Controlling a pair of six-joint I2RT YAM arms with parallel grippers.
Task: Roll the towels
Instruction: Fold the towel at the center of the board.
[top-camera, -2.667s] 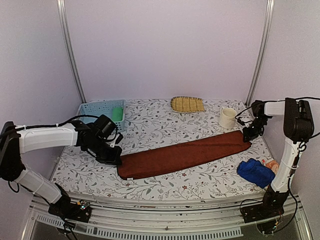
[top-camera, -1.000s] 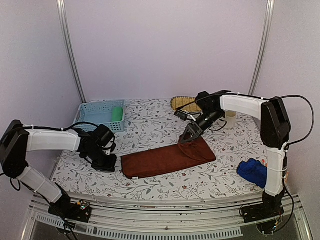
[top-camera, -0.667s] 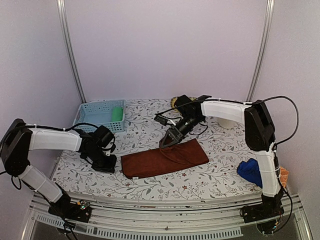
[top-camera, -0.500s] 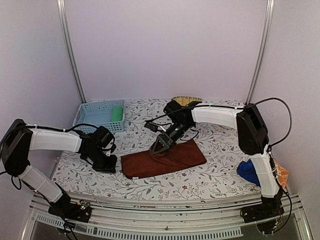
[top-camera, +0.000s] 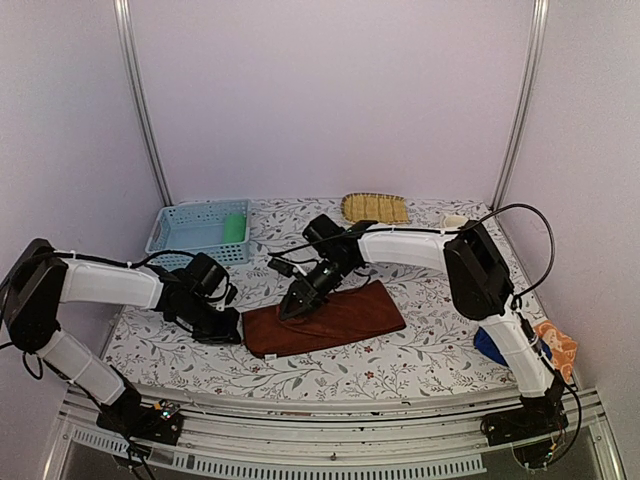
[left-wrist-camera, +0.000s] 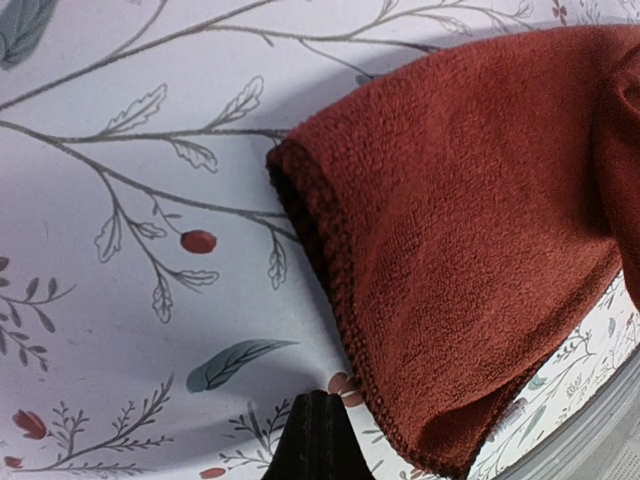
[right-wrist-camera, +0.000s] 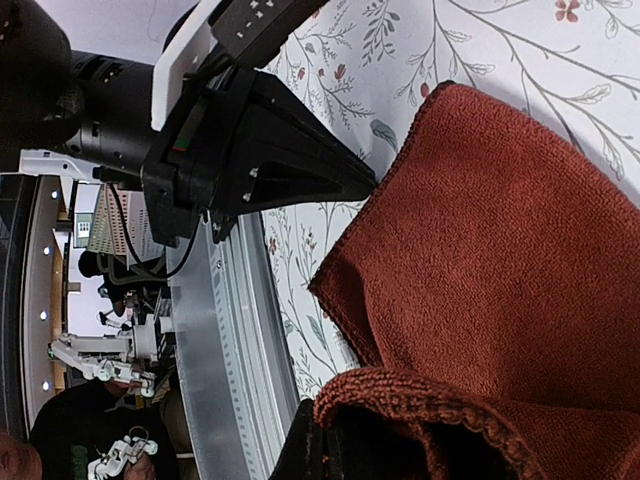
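1. Reddish-brown towel (top-camera: 345, 318): lies folded on the surface (top-camera: 330, 375), near front centre.
2. Right tool (top-camera: 292, 309): clamped on one towel edge, held above the towel's left half.
3. Left tool (top-camera: 228, 327): low, just beside the towel's left end; it is shut.

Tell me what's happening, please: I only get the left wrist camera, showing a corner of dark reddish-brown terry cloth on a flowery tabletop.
Observer: The right gripper pinches the other end of that dark reddish-brown terry towel, doubled back over the cloth.
Operator: And the other arm?
Observer: The left gripper sits low, just beside the towel's left end.
Operator: Any more towels?
Observer: A bright green towel lies in the pale blue perforated plastic basket at the back left.
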